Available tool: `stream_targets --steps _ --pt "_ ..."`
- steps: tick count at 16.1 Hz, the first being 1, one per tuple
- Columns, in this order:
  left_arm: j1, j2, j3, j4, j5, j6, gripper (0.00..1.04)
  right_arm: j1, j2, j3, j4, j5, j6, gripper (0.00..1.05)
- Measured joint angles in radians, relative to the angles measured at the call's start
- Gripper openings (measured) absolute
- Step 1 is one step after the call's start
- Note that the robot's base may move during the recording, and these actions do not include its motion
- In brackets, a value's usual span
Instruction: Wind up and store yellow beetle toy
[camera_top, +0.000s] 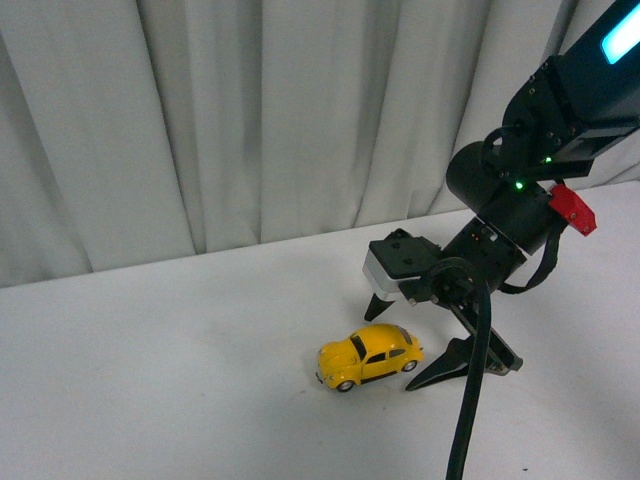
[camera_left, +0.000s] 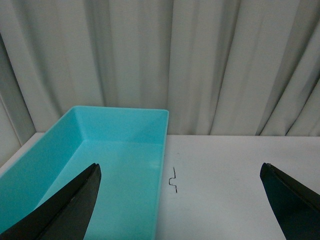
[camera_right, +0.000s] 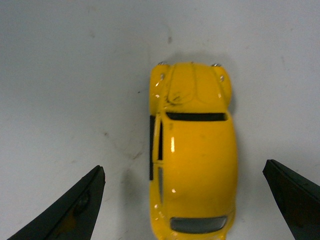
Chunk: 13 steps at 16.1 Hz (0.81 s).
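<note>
Right gripper (camera_top: 391, 351) sets wide-open, empty jaws either side of the yellow toy car (camera_right: 192, 155), ready to grip; left gripper (camera_left: 180, 168) hangs open near the blue bin (camera_left: 161, 131).

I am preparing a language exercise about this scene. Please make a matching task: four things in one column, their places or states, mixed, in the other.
1. yellow beetle toy
2. turquoise bin
3. right hand
4. left hand

A. open, facing the bin
B. open, a finger on each side of the toy
C. on its wheels on the table
D. nothing visible inside

Pairs: 1-C, 2-D, 3-B, 4-A
</note>
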Motion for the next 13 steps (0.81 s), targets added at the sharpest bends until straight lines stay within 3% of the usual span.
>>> stream_targets --steps 6,10,12,13 --pt "0.0 0.0 0.0 0.0 0.0 0.0 0.98 0.039 0.03 0.05 -0.001 -0.007 0.0 0.97" --pt "0.0 0.0 0.0 0.0 0.0 0.0 0.98 0.044 0.03 0.05 0.008 -0.006 0.0 0.64" --pt "0.0 0.0 0.0 0.0 0.0 0.0 0.98 0.044 0.034 0.049 0.013 -0.012 0.0 0.4" --pt "0.0 0.0 0.0 0.0 0.0 0.0 0.98 0.043 0.034 0.048 0.015 -0.016 0.0 0.39"
